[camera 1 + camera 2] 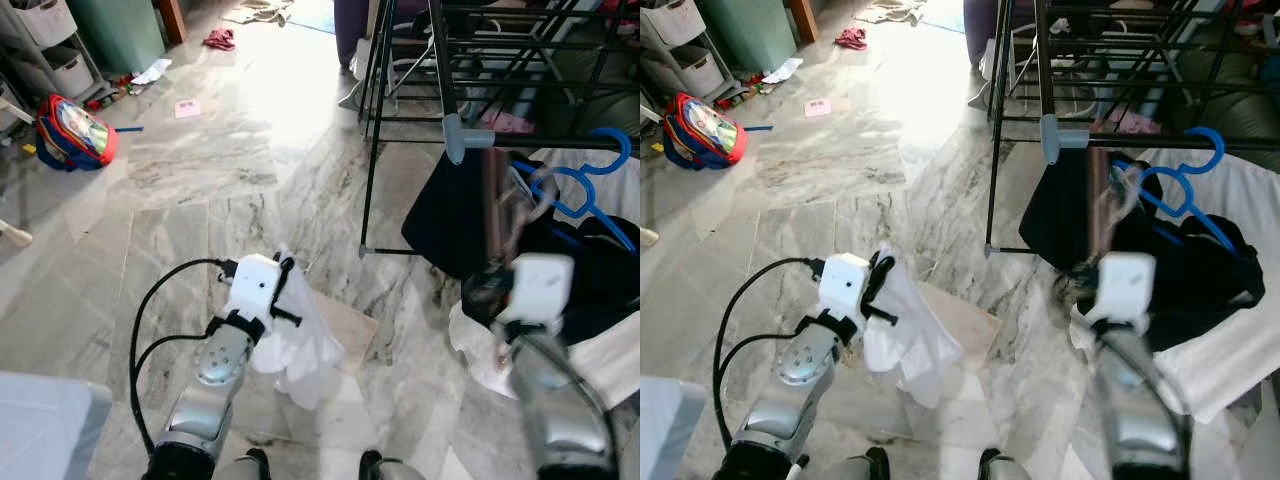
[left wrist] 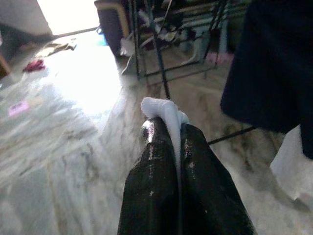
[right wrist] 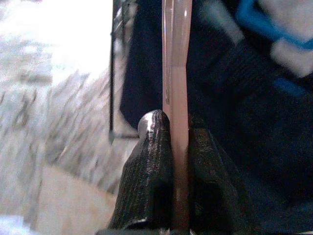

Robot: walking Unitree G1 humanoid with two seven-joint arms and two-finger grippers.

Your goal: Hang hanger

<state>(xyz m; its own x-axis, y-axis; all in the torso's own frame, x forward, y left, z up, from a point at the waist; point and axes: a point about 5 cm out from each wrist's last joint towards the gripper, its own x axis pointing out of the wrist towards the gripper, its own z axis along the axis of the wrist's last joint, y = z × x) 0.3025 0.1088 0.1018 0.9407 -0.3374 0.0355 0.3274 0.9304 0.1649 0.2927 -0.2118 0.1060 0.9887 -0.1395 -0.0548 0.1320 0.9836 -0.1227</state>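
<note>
My right gripper (image 1: pixel 492 287) is shut on a pinkish-brown hanger (image 1: pixel 495 200), which stands upright and blurred just below the black rail (image 1: pixel 545 142) of the drying rack. In the right wrist view the hanger (image 3: pixel 175 73) runs straight up between the fingers (image 3: pixel 151 161). A blue hanger (image 1: pixel 582 186) hooks on the same rail, over a dark garment (image 1: pixel 450 225). My left gripper (image 1: pixel 283 282) is well above the floor, shut on a white cloth (image 1: pixel 300 350) that droops below it. The cloth (image 2: pixel 164 110) pokes out from between the fingertips.
The black drying rack (image 1: pixel 440 60) fills the right side, with white fabric (image 1: pixel 610 360) draped under it. A red and blue backpack (image 1: pixel 75 130), plastic drawers (image 1: pixel 50 40) and scattered items lie far left. A marble floor (image 1: pixel 250 150) stretches ahead.
</note>
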